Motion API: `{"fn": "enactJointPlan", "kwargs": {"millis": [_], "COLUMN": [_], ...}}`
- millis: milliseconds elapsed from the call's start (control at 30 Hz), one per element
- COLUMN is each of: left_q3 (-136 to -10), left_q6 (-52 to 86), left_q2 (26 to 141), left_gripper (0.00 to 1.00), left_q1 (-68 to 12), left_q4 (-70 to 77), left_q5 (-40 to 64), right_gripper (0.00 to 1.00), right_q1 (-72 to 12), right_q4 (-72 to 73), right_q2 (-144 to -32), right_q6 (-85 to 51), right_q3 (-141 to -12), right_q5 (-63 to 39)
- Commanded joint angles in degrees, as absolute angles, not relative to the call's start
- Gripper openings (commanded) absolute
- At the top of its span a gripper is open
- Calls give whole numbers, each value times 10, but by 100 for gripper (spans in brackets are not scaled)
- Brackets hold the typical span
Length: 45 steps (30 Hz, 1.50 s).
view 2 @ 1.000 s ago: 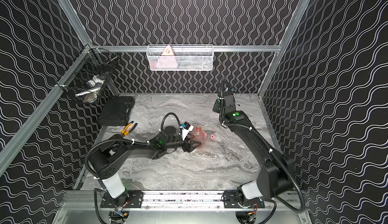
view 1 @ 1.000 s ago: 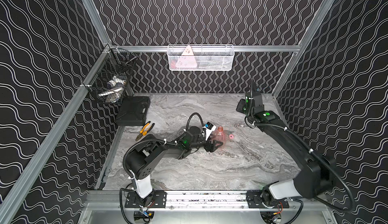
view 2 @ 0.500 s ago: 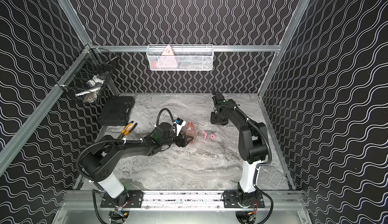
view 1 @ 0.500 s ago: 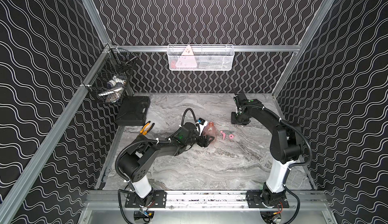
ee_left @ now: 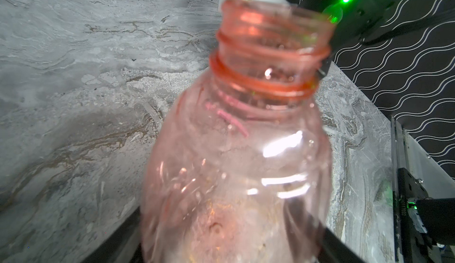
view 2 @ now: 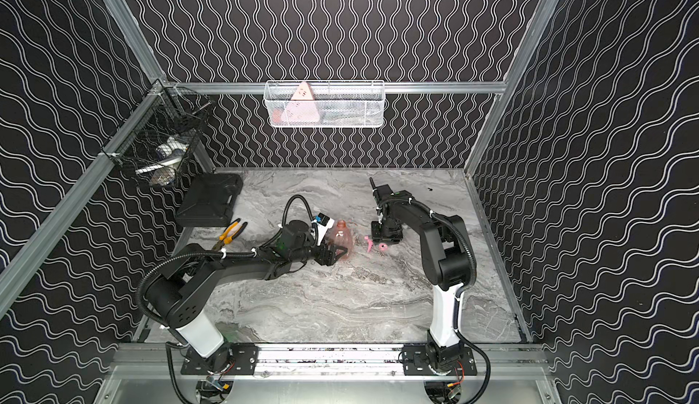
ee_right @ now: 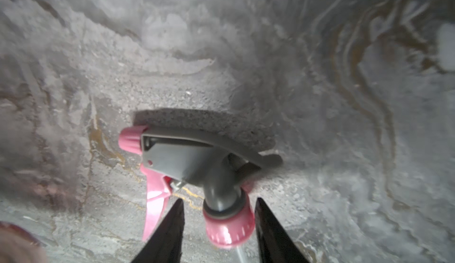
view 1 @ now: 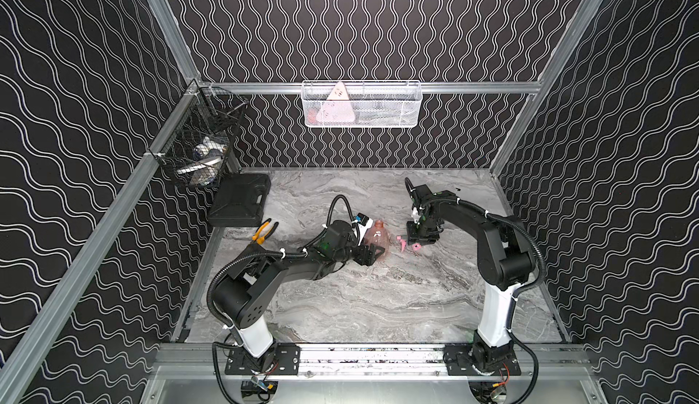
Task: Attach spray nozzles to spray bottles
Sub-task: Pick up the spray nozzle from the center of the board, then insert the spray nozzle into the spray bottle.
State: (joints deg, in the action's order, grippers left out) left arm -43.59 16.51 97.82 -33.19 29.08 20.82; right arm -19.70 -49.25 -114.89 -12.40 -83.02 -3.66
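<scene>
The left gripper [view 1: 374, 252] is clamped on the lower body of the spray bottle [ee_left: 241, 151], its dark fingers [ee_left: 317, 237] pressed against either side of the translucent pink wall. The bottle's threaded neck is bare and open. In both top views the bottle sits near the middle of the marbled tabletop [view 1: 378, 307], neck pointing toward the back wall (whether its base rests on the surface cannot be told). Just beside it, and apart from it, the spray nozzle [ee_right: 192, 160] lies on its side on the tabletop, with a grey body and a pink tip and trigger. The right gripper [ee_right: 219, 200] points down over it, jaws spread to either side of the pink screw collar [ee_right: 229, 224]. A visible gap remains on at least one side, so nothing is pinched there.
</scene>
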Motion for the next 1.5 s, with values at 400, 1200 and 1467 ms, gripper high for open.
{"fn": "enactJointPlan", "kwargs": {"millis": [400,1200,1467], "left_q3": [-446,-481,-535], "left_q6": [153,198,187], "left_q2": [971,985,1024], "left_gripper": [67,62,62], "left_q1": [-330,-335,-361], "left_q4": [279,352,316], "left_q5": [207,322,366], "right_gripper": [27,26,27], "right_q1": [-198,-189,-231], "right_q4": [-476,-126,-50], "right_q2": [-1175,-781,-747], "right_q6": [-120,-292,-282], "right_q3": [-832,-730,-702], "right_q5": [-44,67,79]}}
